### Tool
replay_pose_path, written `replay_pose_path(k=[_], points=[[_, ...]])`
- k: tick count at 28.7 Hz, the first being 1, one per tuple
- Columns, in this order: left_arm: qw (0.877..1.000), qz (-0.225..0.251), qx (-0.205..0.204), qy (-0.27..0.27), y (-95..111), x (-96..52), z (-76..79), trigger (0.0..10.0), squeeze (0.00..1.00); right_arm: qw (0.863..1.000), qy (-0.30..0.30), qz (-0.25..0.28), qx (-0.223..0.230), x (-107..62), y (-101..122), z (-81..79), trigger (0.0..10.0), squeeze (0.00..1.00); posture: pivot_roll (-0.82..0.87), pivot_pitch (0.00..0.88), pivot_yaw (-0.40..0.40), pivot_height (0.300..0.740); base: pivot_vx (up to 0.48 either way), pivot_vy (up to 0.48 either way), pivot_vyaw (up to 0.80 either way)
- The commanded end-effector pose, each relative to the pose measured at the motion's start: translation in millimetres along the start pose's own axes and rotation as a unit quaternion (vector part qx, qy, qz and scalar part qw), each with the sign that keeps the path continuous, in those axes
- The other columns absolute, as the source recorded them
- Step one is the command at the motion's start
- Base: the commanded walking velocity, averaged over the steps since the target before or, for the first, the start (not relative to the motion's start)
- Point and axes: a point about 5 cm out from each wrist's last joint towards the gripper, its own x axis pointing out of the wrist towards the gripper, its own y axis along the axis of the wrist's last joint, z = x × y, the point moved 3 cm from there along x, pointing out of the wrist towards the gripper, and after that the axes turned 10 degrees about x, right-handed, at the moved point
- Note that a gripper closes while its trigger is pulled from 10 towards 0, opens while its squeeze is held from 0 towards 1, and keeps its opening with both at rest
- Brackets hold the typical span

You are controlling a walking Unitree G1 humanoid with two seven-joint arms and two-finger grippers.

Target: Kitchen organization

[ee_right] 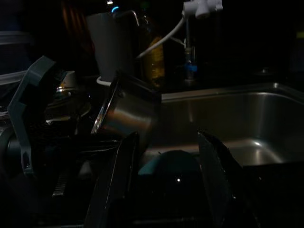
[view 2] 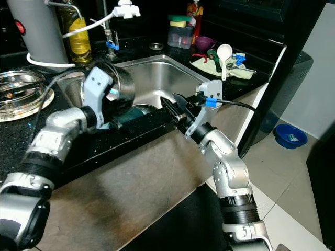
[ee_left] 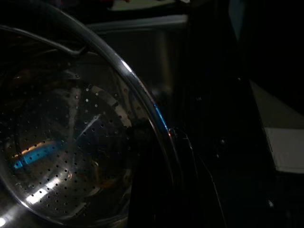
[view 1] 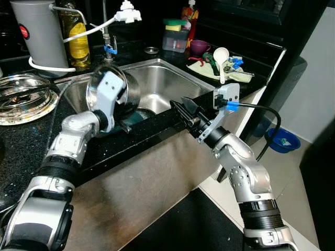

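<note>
The left arm reaches forward over the speckled black worktop [view 1: 31,157], its left end effector [view 1: 121,123] clamped on the rim of a shiny perforated steel colander [view 1: 125,89], tipped sideways above the stainless sink [view 1: 172,83]. The right end effector [ee_right: 166,185], fingers spread wide, hovers at the sink's front edge, colander just beyond.

A black speckled counter [view 1: 21,151] rings a steel sink [view 1: 172,78]; pale tiled floor [view 1: 303,172] holds what looks like a blue bowl [view 1: 282,139].
</note>
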Motion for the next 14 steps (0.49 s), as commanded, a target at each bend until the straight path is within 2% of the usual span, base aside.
replay_pose_path(k=[1,2,5,8,14], points=[[1.000,-0.003,0.016,-0.016,1.1,6.1,5.6,10.0,0.00,1.000,-0.003,-0.002,-0.007,-1.8,1.3,-0.3,10.0,0.00,0.02,0.000,-0.056,0.740,0.000,0.000,0.00],[1.000,-0.003,0.016,-0.016,1.1,6.1,5.6,10.0,0.00,1.000,-0.003,-0.002,-0.007,-1.8,1.3,-0.3,10.0,0.00,0.02,0.000,-0.056,0.740,0.000,0.000,0.00],[0.999,-0.040,0.015,-0.022,-17.2,8.2,12.7,10.0,0.00,1.000,0.000,-0.004,-0.008,-2.1,1.4,-1.5,10.0,0.00,0.02,0.000,-0.058,0.740,0.000,0.000,0.00],[0.999,-0.049,0.006,-0.020,-22.7,9.1,14.4,10.0,0.00,1.000,0.001,-0.005,-0.009,-2.3,1.0,-2.1,10.0,0.00,0.03,0.000,-0.059,0.740,0.000,0.000,0.00],[0.996,-0.081,-0.032,-0.005,-35.5,10.1,13.5,10.0,0.00,1.000,0.001,-0.007,-0.010,-2.4,0.8,-2.8,10.0,0.00,0.02,0.000,-0.055,0.740,0.000,0.000,0.00]])
